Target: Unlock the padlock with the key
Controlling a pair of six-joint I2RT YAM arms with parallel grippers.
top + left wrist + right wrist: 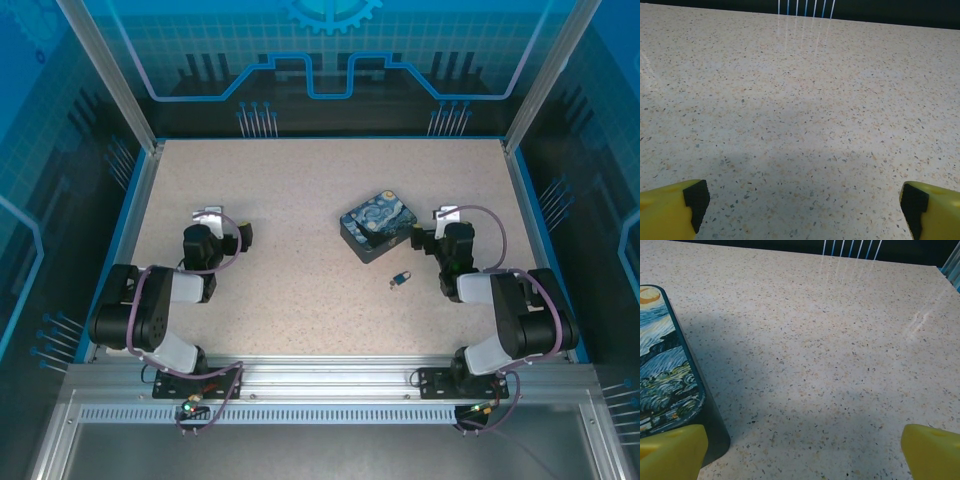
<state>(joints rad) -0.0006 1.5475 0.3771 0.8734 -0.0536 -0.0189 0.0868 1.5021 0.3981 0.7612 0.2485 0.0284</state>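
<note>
Nothing is grabbed yet. The padlock (402,279) is lying loose on the table (300,180), just off the near-right corner of the box (374,225), on the side toward the arm bases. There's a tiny speck touching it on the left that could be the key, but it's too small to tell.

The right gripper (416,238) sits just beside the box's right side. Its yellow fingers (675,450) are spread wide, with nothing between them. The left gripper (246,236) is well off to the box's left, fingers (670,205) also wide and empty over bare table.

What I'd worry about, and this is just my read:

- The lock is tiny and lies flat. If 1 pad touches down before the other, it'll skid away instead of getting pinched.
- The right gripper points past the box, away from the lock, which is nearer the bases than the gripper is. It has to pull back and turn, and swinging that close to the box could clip it. A shoved box could push the lock along too.
- If the key really is touching the lock, a grab at 1 could drag both, or knock the key somewhere harder to pick up.
- The job needs 2 arms, and the left one has the longer trip to reach that corner of the box. With both grippers working in such a small spot, they could bump each other.
</note>
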